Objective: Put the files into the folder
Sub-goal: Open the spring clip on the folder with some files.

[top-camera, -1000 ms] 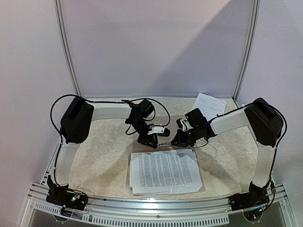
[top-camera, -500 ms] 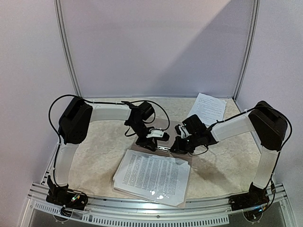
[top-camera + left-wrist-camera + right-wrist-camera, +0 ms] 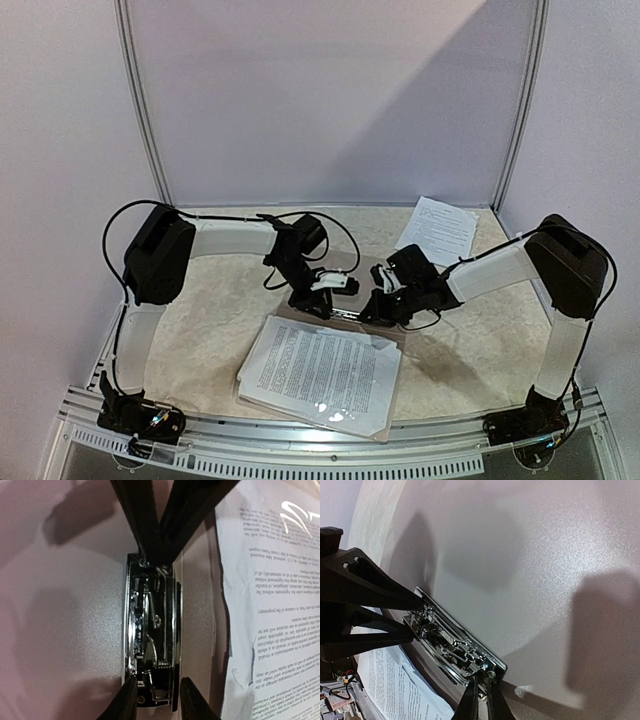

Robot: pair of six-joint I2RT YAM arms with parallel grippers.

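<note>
— From above first: what sort of room?
— Pale lilac walls (image 3: pixel 330 100) on three sides, joined by metal posts (image 3: pixel 140 100). Beige, mottled surface (image 3: pixel 215 300), edged near the arm bases by a slotted aluminium rail (image 3: pixel 300 450).
— And on it?
— Files (image 3: pixel 320 372) stacked askew near the front middle, lying on the folder (image 3: pixel 383 430), with a tan corner showing. Loose sheet (image 3: pixel 437 228) well apart at the far right corner. Left hand (image 3: pixel 325 306) and right hand (image 3: pixel 368 312) close together at the stack's far edge.
— Left wrist view?
— Chrome clip (image 3: pixel 150 650) fixed on the folder's grained pinkish-tan cover, files just beside it to the right. Left hand partly open across the clip's near end, one finger on each side. Right hand's fingers coming to a point at the far end.
— Right wrist view?
— Same clip running slantwise, arm shadows across the cover, a strip of beige surface beyond. Right hand pinched nearly together, tips against the clip's corner; cannot tell whether anything thin sits between them.
</note>
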